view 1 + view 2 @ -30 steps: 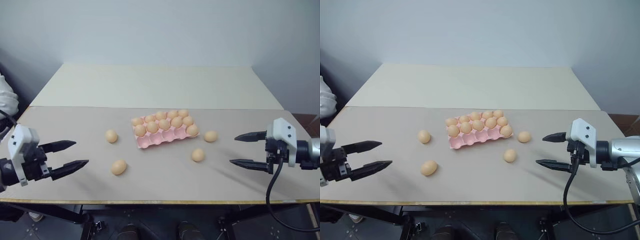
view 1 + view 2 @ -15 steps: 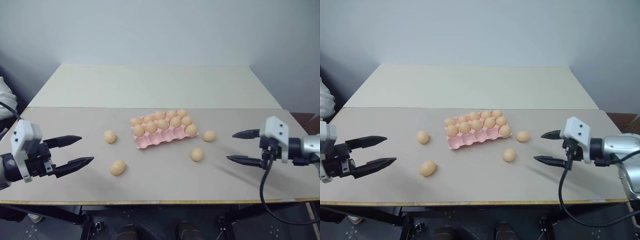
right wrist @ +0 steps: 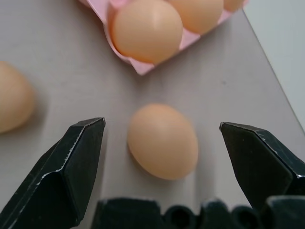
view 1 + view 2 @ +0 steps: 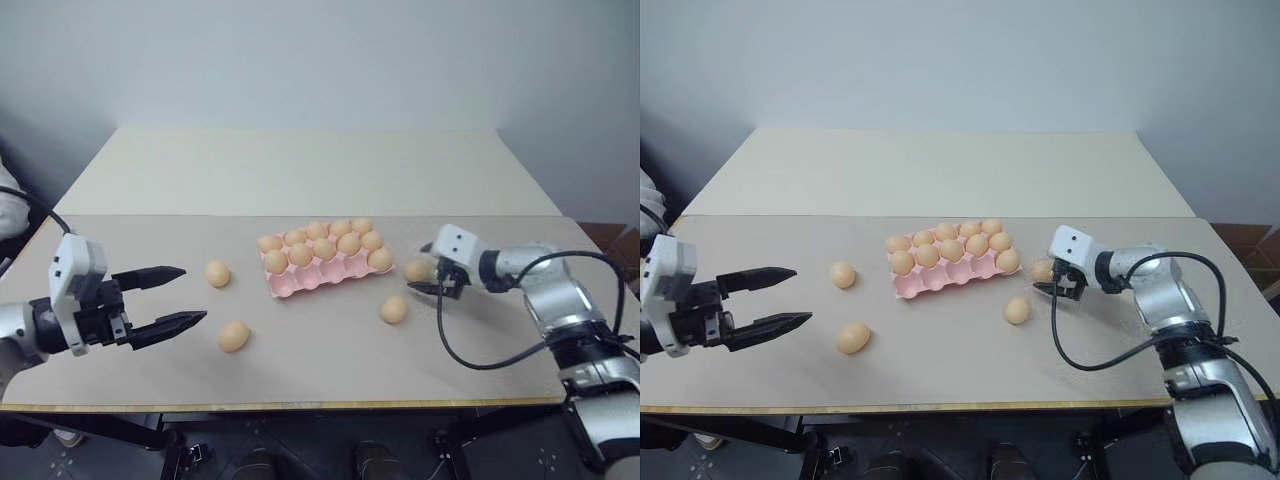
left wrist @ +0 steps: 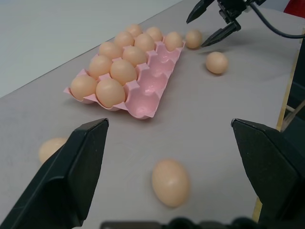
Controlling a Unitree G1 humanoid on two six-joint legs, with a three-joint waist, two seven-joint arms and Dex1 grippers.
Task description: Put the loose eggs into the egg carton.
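Note:
The pink egg carton point(image 4: 312, 279) lies mid-table; its two back rows hold several eggs and its front cups are bare except the rightmost. Several loose eggs rest on the table: one left of the carton point(image 4: 217, 273), one nearer the front left point(image 4: 233, 336), one at the front right point(image 4: 394, 310), and one just right of the carton point(image 4: 417, 269). My right gripper point(image 3: 159, 125) stands open astride that last egg point(image 3: 163, 141), a finger point(image 3: 78, 162) on each side without touching it. Over the table's left part, my left gripper point(image 4: 194, 294) is open and empty, short of the front-left egg point(image 5: 170, 182).
The grey tabletop point(image 4: 320, 370) ends in a front edge close below the grippers. Behind it lies a paler table section point(image 4: 300, 170) against a plain wall. A cable point(image 4: 470, 350) loops under my right arm.
My right gripper has swung forward and leftward, down to the egg beside the carton, and now straddles it. The left gripper has edged slightly rightward. No egg has moved.

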